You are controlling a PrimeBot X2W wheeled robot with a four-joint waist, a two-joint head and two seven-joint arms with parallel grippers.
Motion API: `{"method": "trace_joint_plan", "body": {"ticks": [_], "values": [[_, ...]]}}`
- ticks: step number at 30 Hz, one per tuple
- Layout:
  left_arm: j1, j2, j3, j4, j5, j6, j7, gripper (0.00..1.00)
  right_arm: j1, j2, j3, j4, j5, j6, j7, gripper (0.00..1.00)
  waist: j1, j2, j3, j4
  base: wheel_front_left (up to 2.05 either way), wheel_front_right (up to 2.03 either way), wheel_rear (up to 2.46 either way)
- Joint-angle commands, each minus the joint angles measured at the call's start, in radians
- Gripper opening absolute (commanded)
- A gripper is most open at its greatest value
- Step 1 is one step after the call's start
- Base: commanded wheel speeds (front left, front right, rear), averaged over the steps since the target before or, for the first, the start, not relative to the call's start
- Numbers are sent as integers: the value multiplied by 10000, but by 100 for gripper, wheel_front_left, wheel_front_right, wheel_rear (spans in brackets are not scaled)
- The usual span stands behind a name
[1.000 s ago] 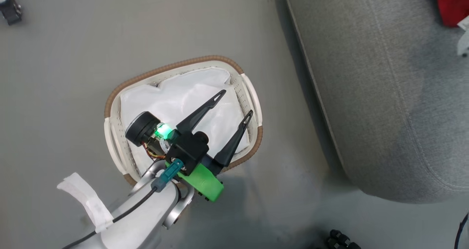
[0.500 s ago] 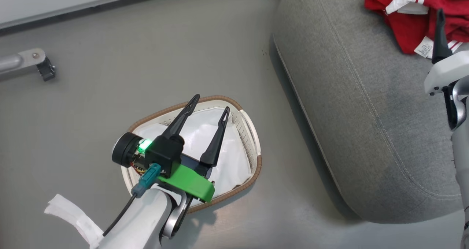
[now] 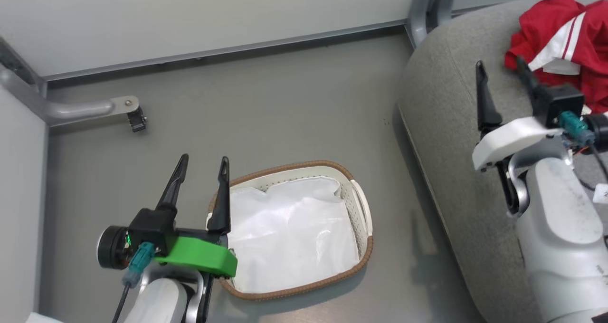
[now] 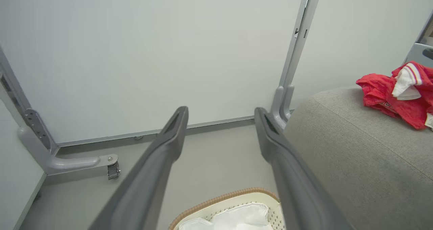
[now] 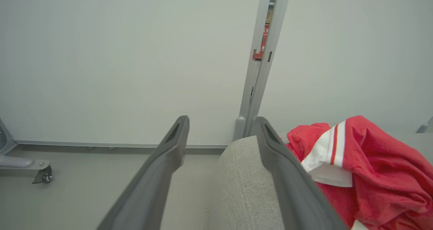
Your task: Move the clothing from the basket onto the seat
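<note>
The red clothing (image 3: 565,38) with white stripe trim lies bunched on the grey seat (image 3: 456,123) at the upper right; it also shows on the seat (image 4: 358,148) as clothing (image 4: 399,98) and close up as clothing (image 5: 372,165). The cream basket (image 3: 361,204) with a brown rim stands on the floor, holding just its white liner (image 3: 289,237). My left gripper (image 3: 204,164) is open and empty, raised beside the basket's left end. My right gripper (image 3: 501,65) is open and empty above the seat, just left of the clothing.
A pale wall with a grey baseboard runs across the back. A grey metal leg with a small caster (image 3: 135,118) sits on the floor at the left. A grey upright post (image 3: 425,9) stands behind the seat's corner.
The head camera has tilted up, so wall and seat top come into view. My left gripper has lifted away from over the basket to its left side. My right gripper now shows over the seat.
</note>
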Motion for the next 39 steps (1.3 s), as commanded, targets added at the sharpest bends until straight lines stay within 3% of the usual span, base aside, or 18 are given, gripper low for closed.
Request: {"method": "trace_joint_plan", "body": {"ticks": [1, 8, 19, 39], "values": [[366, -49, 227, 10, 111, 3, -2, 100, 457, 112, 113, -199, 71, -14, -39, 100, 0, 0, -664, 672, 0, 0, 0], [1566, -301, 1365, 9, 246, -217, -3, 100, 2217, 648, 485, -1277, 406, -14, -31, 100, 0, 0, -1112, 1126, 0, 0, 0], [2914, -731, 2583, -290, 499, -563, -3, 100, 4774, 727, 1156, -2869, 1679, -14, -32, 100, 0, 0, -1403, 1377, 0, 0, 0], [3533, -1155, 3430, -306, 977, -1114, -3, 100, 5200, 732, 1365, -2971, 1830, -15, -32, 100, 0, 0, -1503, 1207, 0, 0, 0]]}}
